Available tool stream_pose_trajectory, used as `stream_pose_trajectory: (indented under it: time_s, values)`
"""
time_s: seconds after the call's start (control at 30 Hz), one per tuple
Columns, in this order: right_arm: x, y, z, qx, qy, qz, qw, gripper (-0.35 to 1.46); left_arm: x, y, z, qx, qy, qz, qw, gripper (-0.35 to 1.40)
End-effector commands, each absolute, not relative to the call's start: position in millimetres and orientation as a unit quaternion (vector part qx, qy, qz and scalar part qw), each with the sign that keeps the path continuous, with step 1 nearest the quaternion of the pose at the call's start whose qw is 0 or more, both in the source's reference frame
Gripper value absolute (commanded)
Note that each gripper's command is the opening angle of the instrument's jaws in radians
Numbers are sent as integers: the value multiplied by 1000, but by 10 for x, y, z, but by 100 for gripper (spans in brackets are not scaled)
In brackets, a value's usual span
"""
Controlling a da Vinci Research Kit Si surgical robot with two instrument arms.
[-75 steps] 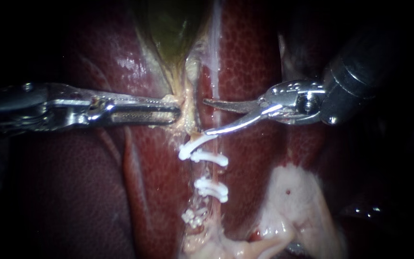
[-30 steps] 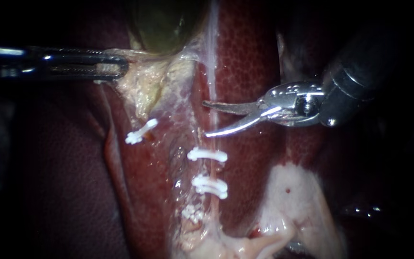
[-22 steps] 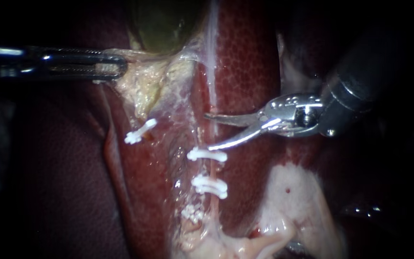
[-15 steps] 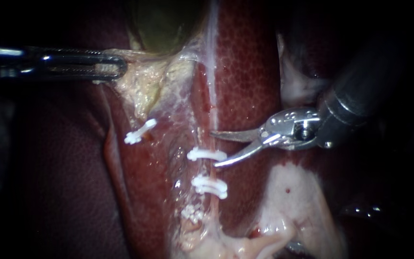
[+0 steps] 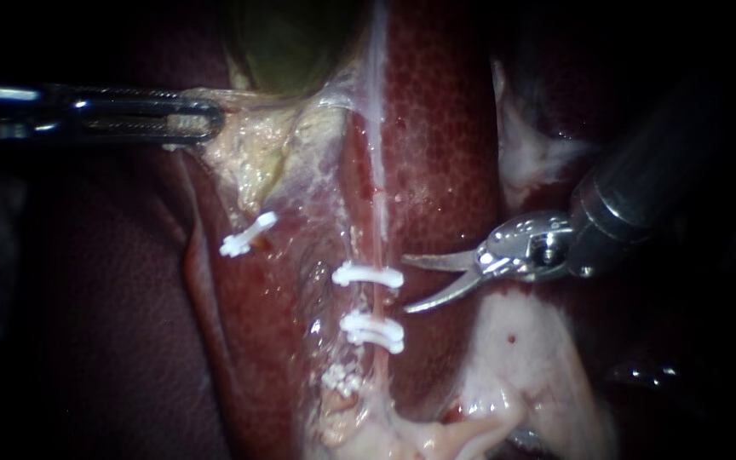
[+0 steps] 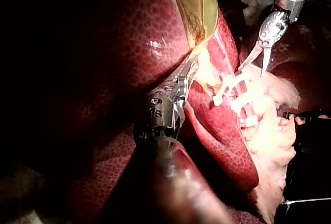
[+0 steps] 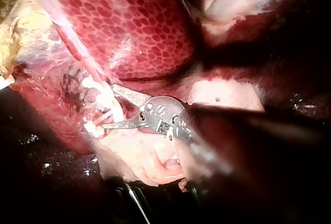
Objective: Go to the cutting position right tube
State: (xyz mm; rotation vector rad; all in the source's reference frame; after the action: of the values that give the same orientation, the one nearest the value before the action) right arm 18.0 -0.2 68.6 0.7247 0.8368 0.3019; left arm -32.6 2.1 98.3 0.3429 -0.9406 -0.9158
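The right tube [image 5: 378, 213] runs as a thin pale strand down the liver [image 5: 436, 128] and carries three white clips [image 5: 368, 274] [image 5: 374, 330]. My right instrument [image 5: 406, 284] has its curved blades open just right of the tube, their tips level with the upper clip and the gap below it, touching nothing. In the right wrist view those blades [image 7: 106, 106] end beside the clips [image 7: 103, 97]. My left instrument [image 5: 189, 119] is shut on yellowish tissue [image 5: 253, 145] below the gallbladder [image 5: 291, 43], holding it out to the left; the left wrist view [image 6: 189, 71] shows the same grip.
A separate clip [image 5: 247, 234] sits on a stump of the lifted tissue, left of the tube. More clip material [image 5: 342, 381] lies lower on the tube. Pale fatty tissue [image 5: 521, 358] lies under the right instrument's shaft.
The right instrument has slid down along the tube, from above the upper clip to level with it, blades still open. Before that, the left instrument pulled the tissue and its clip up-left; it now holds still.
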Motion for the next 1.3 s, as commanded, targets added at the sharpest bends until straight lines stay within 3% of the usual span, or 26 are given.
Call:
stream_pose_trajectory:
  time_s: [0.03,0.93,1.3]
  values:
    - [183,-4,687,347,395,143,838,117,-326,21,983,159,-435,-424,779,-35]
    - [224,-35,726,378,384,141,831,117,-328,19,984,158,-435,-424,779,-35]
    - [231,-42,732,418,385,123,814,85,-329,19,984,157,-435,-424,779,-35]
